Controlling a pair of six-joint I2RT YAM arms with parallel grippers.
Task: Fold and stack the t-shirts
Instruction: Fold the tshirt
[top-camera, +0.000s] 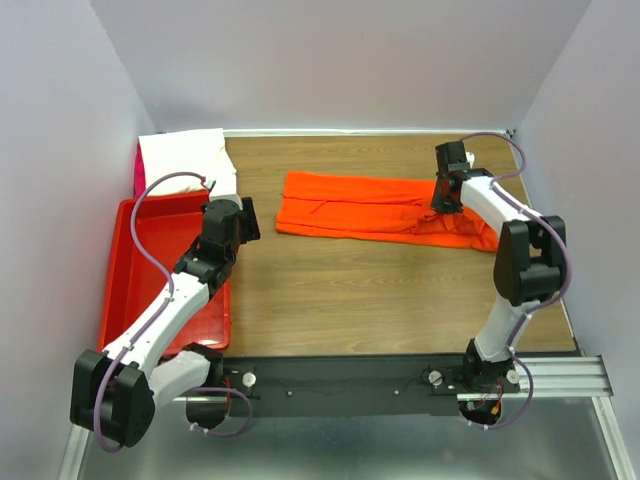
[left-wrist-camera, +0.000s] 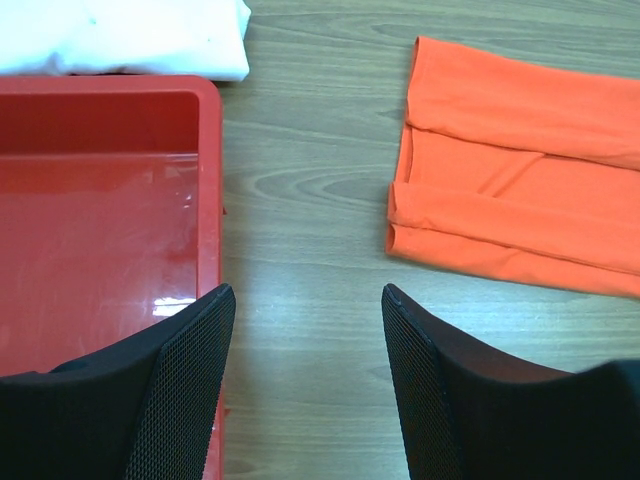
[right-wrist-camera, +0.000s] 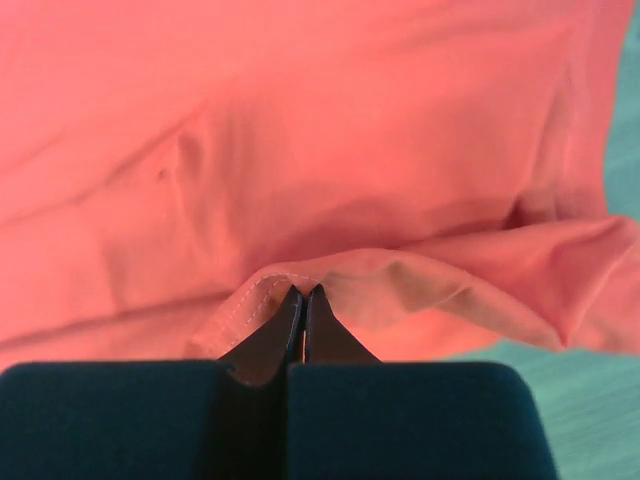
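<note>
The orange-red t-shirt (top-camera: 360, 205) lies folded into a long strip across the far middle of the table, also seen in the left wrist view (left-wrist-camera: 520, 190). My right gripper (top-camera: 443, 200) is over its right end, shut on a stitched hem of the orange-red cloth (right-wrist-camera: 300, 130), which bunches up at the fingertips (right-wrist-camera: 303, 290). The white t-shirt (top-camera: 185, 160) lies folded at the far left, behind the bin (left-wrist-camera: 120, 35). A pink sliver (top-camera: 139, 170) shows at its left edge. My left gripper (top-camera: 246, 219) is open and empty above bare table, left of the orange-red shirt (left-wrist-camera: 305, 290).
A rigid red plastic bin (top-camera: 140, 260) stands at the left under my left arm; its right wall (left-wrist-camera: 208, 200) is just beside my left finger. The wooden table (top-camera: 350, 290) is enclosed by white walls at the back and sides.
</note>
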